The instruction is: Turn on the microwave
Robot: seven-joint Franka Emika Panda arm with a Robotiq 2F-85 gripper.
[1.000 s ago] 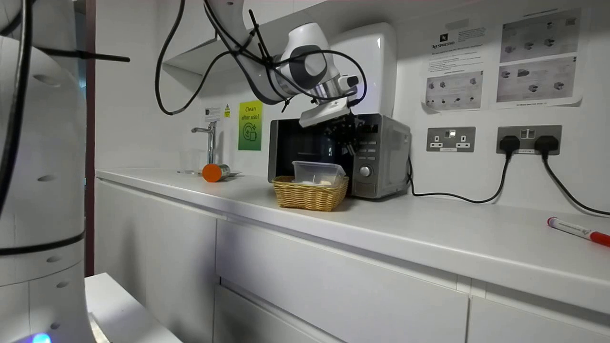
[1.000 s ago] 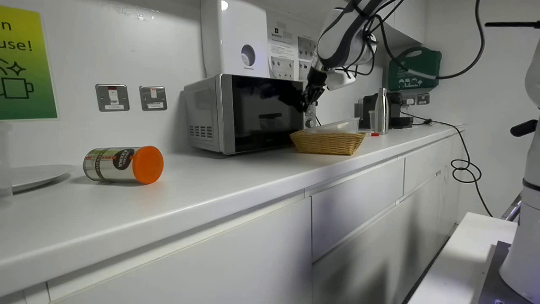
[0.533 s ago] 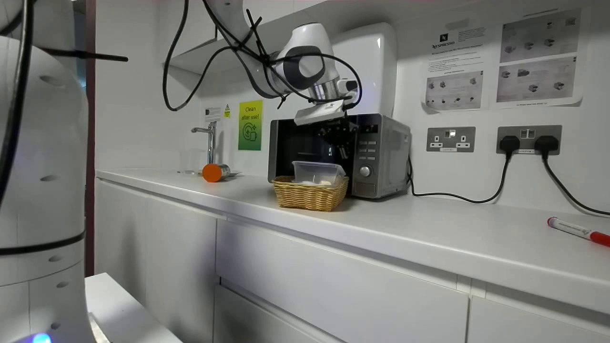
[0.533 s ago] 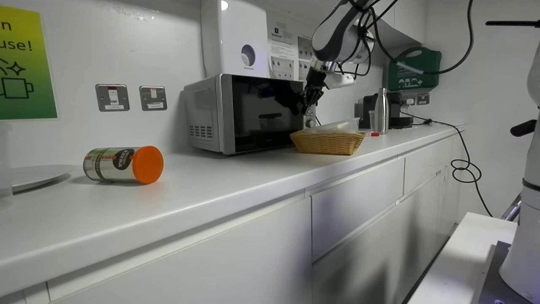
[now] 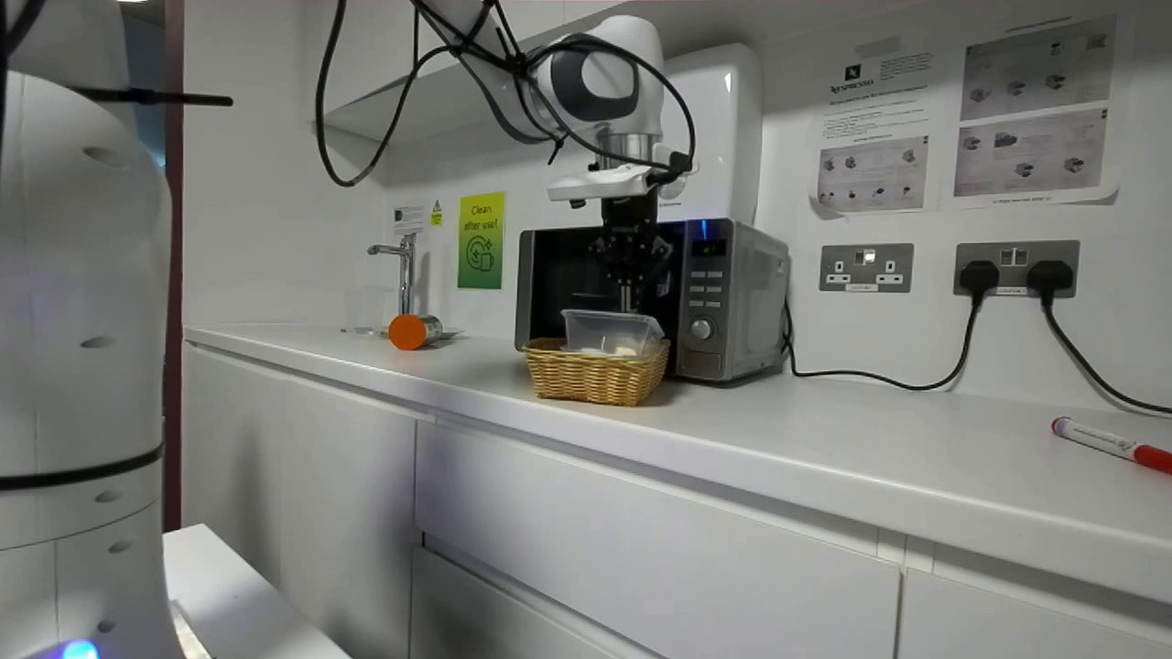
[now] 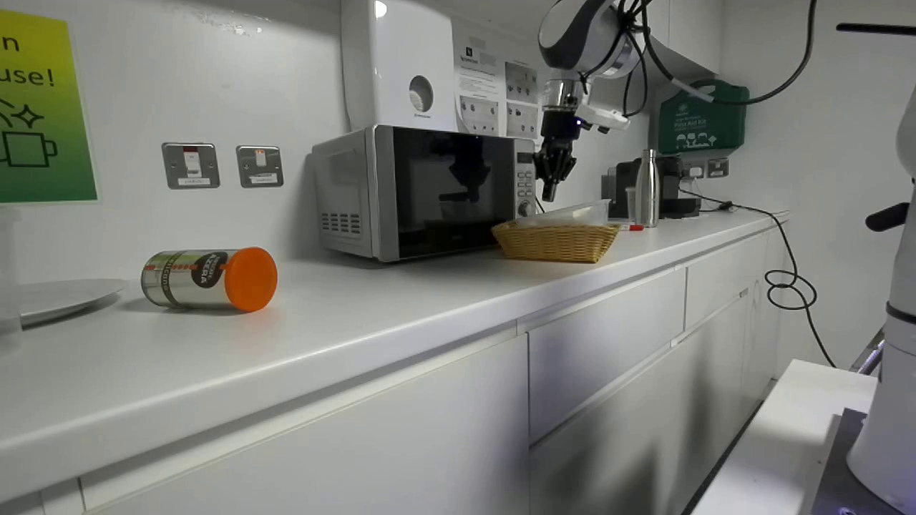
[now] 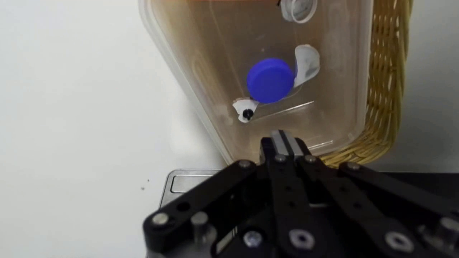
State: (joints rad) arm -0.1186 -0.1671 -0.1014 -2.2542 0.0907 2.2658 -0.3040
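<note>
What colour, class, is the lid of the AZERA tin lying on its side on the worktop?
Orange; the lid shows best in an exterior view.

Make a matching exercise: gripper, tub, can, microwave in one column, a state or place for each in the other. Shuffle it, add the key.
Things:
1. Gripper
2. Tub
3. Can
4. Microwave

States or places:
A. Lying on its side, orange lid on one end
B. Dark door closed
C. Jaws together, pointing down
D. In the basket, jutting above its rim

Pairs: 1-C, 2-D, 3-A, 4-B
</note>
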